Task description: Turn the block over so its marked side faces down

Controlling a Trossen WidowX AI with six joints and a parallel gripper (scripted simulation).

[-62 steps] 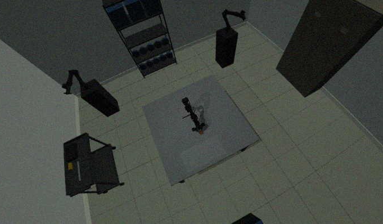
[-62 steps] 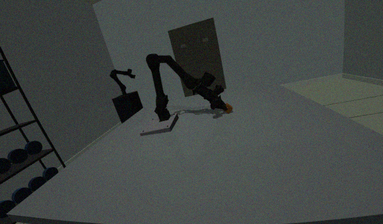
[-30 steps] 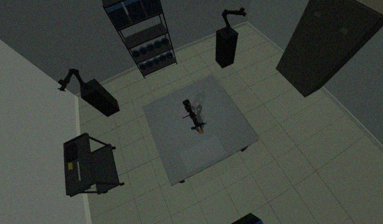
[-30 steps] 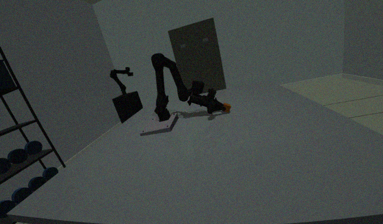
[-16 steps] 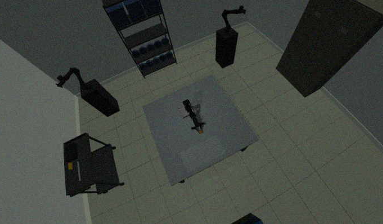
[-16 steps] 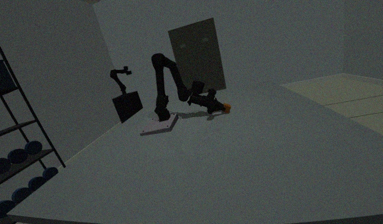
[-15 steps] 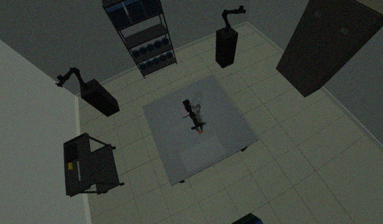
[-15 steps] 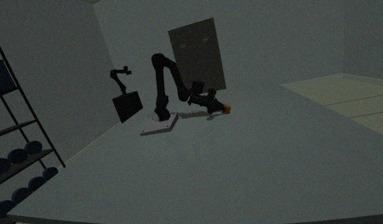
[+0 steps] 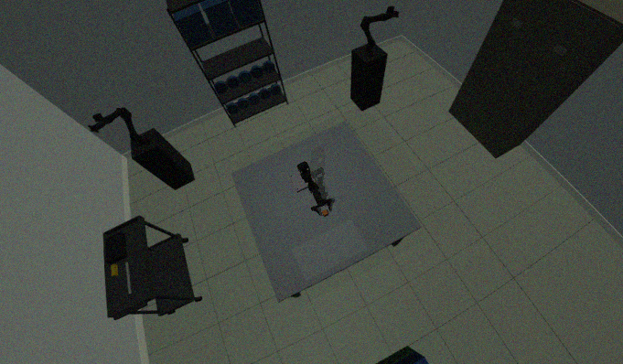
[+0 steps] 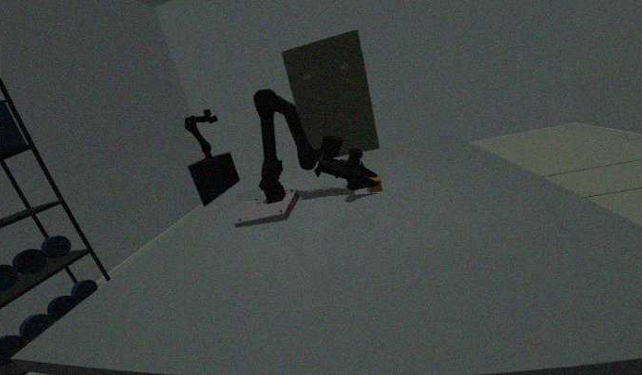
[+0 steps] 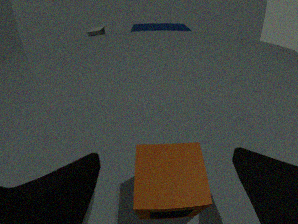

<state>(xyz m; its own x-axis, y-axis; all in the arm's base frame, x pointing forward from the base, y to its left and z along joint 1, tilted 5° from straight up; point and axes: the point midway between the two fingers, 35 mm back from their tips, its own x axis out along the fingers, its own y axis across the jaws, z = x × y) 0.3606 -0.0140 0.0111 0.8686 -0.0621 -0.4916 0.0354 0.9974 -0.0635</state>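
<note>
The orange block (image 9: pixel 325 212) (image 10: pixel 376 185) (image 11: pixel 171 175) is low at the table (image 9: pixel 263 192) (image 10: pixel 412 283). In the wrist view a plain orange side faces up. The dark mark (image 11: pixel 171 213) shows only as a thin strip on the side toward the gripper, at the block's lower edge. Whether the block lies flat or is a little tilted is not clear. My gripper (image 9: pixel 326 210) (image 10: pixel 377 180) (image 11: pixel 169 159) is open and reaches in low at a shallow slant. Its fingers stand on both sides of the block, with a gap at each side in the wrist view. The block's underside is hidden.
The arm's base plate (image 10: pixel 252 218) is on the table behind the gripper. A dark cart (image 9: pixel 171 270), a shelf rack (image 9: pixel 240 57) and two pedestals (image 9: pixel 369 78) (image 9: pixel 164 160) with other arms stand off the table. A blue object (image 11: pixel 161 27) is far ahead in the wrist view.
</note>
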